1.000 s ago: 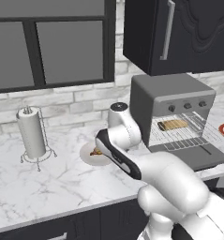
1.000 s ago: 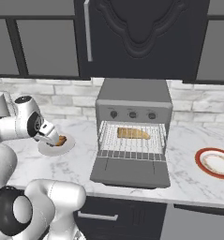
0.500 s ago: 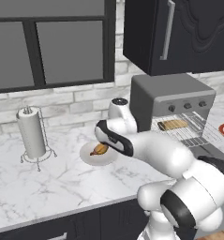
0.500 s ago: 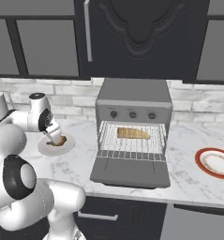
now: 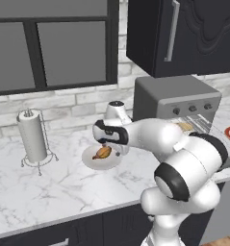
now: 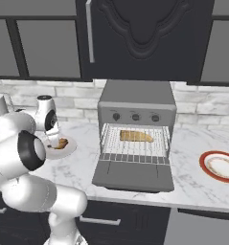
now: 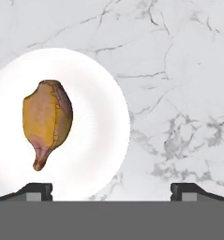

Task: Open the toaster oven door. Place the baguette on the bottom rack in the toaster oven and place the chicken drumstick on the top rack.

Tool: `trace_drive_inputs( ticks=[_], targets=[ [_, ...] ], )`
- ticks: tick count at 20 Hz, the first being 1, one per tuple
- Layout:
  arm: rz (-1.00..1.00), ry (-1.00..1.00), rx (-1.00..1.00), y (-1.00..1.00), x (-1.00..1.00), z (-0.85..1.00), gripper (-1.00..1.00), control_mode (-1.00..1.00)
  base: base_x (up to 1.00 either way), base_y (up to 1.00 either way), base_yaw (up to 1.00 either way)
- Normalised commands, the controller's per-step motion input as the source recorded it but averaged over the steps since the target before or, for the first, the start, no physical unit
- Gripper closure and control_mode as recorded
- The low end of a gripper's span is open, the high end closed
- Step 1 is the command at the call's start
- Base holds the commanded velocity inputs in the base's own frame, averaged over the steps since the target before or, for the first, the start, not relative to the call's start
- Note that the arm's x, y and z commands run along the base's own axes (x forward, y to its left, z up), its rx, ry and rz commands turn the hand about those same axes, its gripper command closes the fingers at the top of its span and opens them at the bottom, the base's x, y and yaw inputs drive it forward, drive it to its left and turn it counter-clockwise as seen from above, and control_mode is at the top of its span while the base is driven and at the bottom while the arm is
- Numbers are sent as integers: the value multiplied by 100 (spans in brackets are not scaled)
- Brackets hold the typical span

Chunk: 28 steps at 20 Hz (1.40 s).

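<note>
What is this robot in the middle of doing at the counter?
The arm has reached over a white plate holding the chicken drumstick, with its gripper open above it and nothing grasped. The toaster oven has its door folded down, and the baguette already lies on a rack inside. Picking up the drumstick looks like the next step.

base views: behind arm, both sides — share toaster oven [image 6: 135, 139] | hand view: close above plate [image 7: 92, 154]
</note>
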Motion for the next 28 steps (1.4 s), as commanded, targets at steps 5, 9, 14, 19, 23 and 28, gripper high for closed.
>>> trace_drive_inputs(
  ticks=[5,9,14,19,23,28],
  targets=[
    [-13,11,5,0,31,-29,-100,-100,0,0,0],
    [-1,0,2,2,14,-19,-100,-100,0,0,0],
    [0,0,0,0,18,-29,-100,-100,0,0,0],
    [0,-2,0,2,16,-29,-100,-100,0,0,0],
    [-1,-1,2,4,14,-23,-100,-100,0,0,0],
    [-3,-1,3,8,21,-17,-100,-100,0,0,0]
  ],
)
